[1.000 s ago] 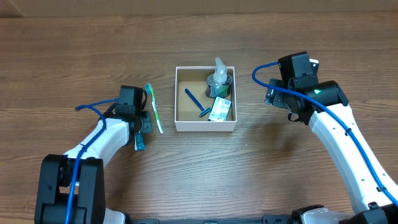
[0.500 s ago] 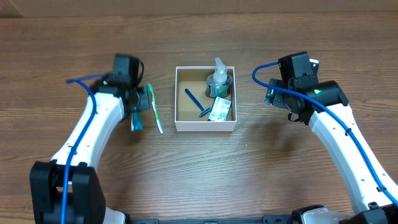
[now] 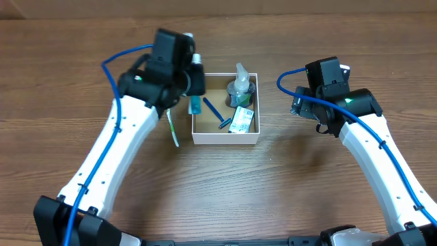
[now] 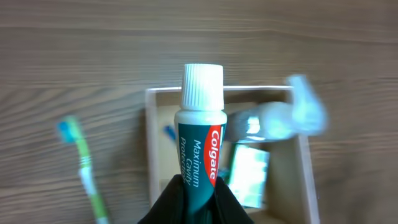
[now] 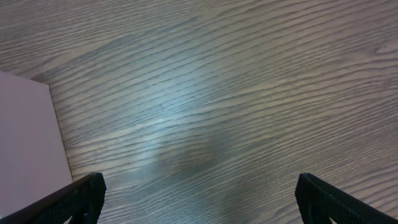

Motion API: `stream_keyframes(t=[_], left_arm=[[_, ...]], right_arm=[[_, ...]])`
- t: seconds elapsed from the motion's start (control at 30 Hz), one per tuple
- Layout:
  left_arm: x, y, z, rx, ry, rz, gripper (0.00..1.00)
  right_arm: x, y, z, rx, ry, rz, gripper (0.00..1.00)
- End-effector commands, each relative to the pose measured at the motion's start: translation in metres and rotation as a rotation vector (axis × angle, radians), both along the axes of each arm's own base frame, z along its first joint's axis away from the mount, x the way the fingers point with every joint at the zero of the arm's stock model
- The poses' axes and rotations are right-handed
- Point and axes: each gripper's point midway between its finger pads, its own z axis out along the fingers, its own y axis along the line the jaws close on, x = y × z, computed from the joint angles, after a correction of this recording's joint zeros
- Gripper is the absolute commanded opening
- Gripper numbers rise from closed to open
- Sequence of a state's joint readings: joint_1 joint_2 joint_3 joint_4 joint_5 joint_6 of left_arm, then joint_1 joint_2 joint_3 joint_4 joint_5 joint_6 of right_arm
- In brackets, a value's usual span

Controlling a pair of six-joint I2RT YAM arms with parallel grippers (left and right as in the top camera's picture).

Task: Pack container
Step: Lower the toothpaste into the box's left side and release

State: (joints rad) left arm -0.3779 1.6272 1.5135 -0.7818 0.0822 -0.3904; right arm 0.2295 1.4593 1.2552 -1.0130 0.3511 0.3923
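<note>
- The container (image 3: 225, 138), a square shallow cardboard box with white outer walls and a plain brown floor, sits mid-table, slightly towards the far side, on the wood-grain table (image 3: 273, 195).
- The left gripper (image 4: 194, 190) hovers over the container's left wall. Its black fingers are pinched on the lower end of a toothpaste tube (image 4: 199, 146).
- The tube is teal and white with a red band and a ribbed white cap. In the left wrist view, the cap lies over the box's rim.
- Inside the box, a clear plastic spray bottle (image 3: 240, 83) stands in the far right corner.
- A slim blue razor (image 3: 213, 108) lies slantwise on the floor, left of centre.
- A flat green-and-white packet (image 3: 241, 120) lies near the right wall.
- A green toothbrush (image 3: 173, 128) with a thin handle lies on the table just left of the box, outside it.
- The right gripper (image 5: 199, 194) is right of the box and apart from it. Its dark fingers are spread wide over bare wood, with nothing between them.
</note>
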Motion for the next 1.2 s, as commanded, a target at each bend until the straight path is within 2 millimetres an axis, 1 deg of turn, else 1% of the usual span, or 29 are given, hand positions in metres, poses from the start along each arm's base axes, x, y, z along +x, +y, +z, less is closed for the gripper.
stream_keyframes(t=[0.0, 0.17, 0.27, 0.53, 0.7, 0.83, 0.87, 0.9, 0.93, 1.03, 1.17], left_arm=[[-0.002, -0.030, 0.009, -0.027, -0.030, -0.004, 0.15], [-0.004, -0.059, -0.012, -0.001, -0.018, -0.016, 0.15], [-0.001, -0.068, -0.024, -0.007, 0.000, -0.009, 0.16], [0.013, -0.073, -0.061, 0.011, 0.049, 0.031, 0.16], [0.015, -0.069, -0.065, 0.034, 0.049, 0.045, 0.16], [0.012, -0.067, -0.067, 0.043, 0.062, 0.045, 0.16], [0.011, -0.067, -0.068, 0.045, 0.065, 0.045, 0.19], [0.010, -0.066, -0.068, 0.049, 0.069, 0.045, 0.27], [0.010, -0.065, -0.069, 0.054, 0.070, 0.047, 0.39], [0.011, -0.059, -0.070, 0.083, 0.064, 0.053, 0.43], [0.011, -0.037, -0.069, 0.132, 0.077, 0.099, 0.45]], right_arm=[[0.004, -0.002, 0.014, 0.000, -0.046, -0.013, 1.00], [0.004, -0.002, 0.014, 0.000, -0.046, -0.013, 1.00], [0.004, -0.002, 0.014, 0.000, -0.046, -0.013, 1.00], [0.004, -0.002, 0.014, 0.000, -0.046, -0.013, 1.00], [0.004, -0.002, 0.014, 0.000, -0.046, -0.013, 1.00], [0.004, -0.002, 0.014, 0.000, -0.046, -0.013, 1.00], [0.004, -0.002, 0.014, 0.000, -0.046, -0.013, 1.00], [0.005, -0.002, 0.014, 0.000, -0.048, -0.013, 1.00], [0.005, -0.002, 0.014, 0.000, -0.048, -0.013, 1.00], [0.005, -0.002, 0.015, 0.000, -0.050, -0.013, 1.00], [0.005, -0.002, 0.014, 0.000, -0.049, -0.013, 1.00]])
